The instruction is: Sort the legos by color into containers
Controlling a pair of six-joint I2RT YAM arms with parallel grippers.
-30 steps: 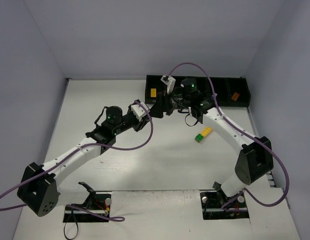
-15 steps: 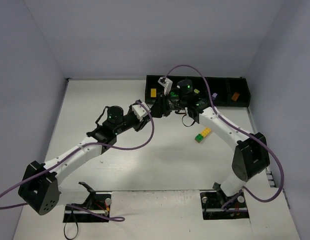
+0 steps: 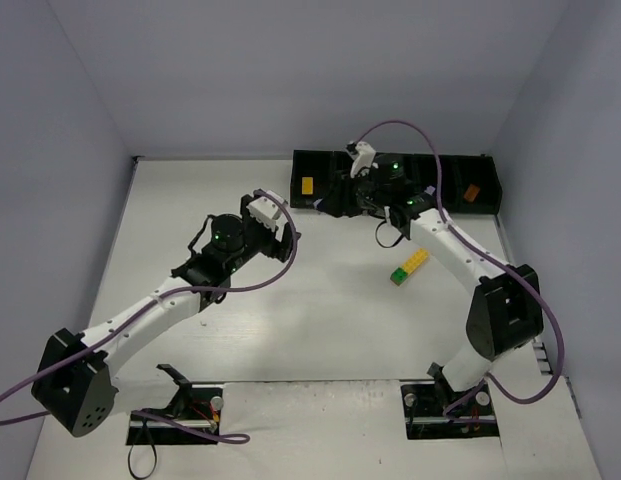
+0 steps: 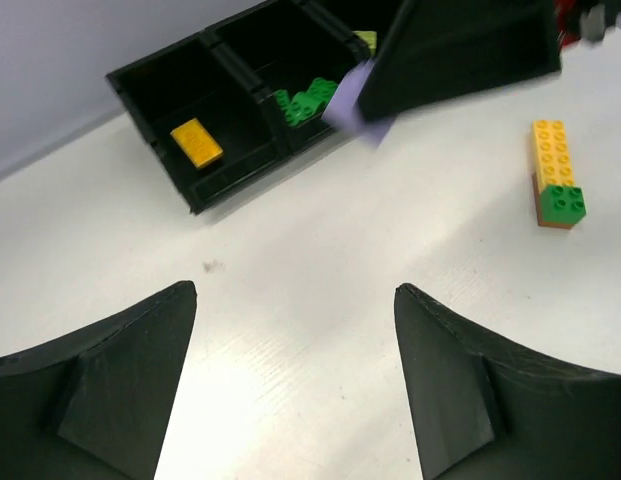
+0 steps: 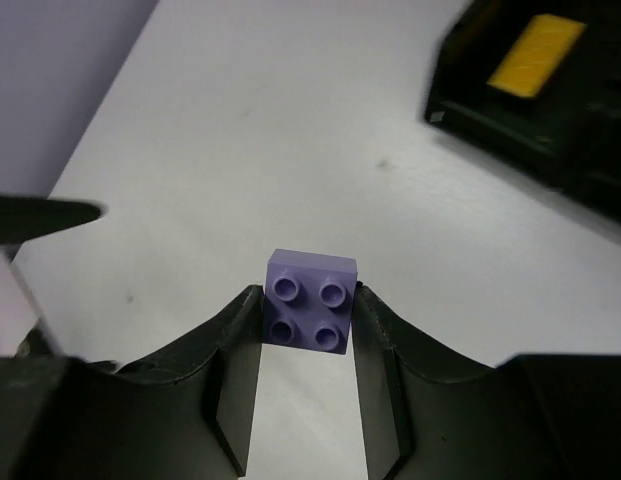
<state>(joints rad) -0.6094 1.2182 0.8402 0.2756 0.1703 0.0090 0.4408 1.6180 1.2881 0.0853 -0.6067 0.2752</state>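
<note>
While the lavender brick [image 5: 310, 313] is clamped in the right jaws beside the tray [image 3: 460, 157], the left jaws stand apart; transfer is in hand, release over the matching compartment being required.

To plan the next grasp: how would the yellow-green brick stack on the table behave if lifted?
Likely stiff and light: the stack looks like small hard plastic bricks. Pinched at one end, it might come apart, since several bricks are only pressed together. Flat-sided, it should not roll.
</note>
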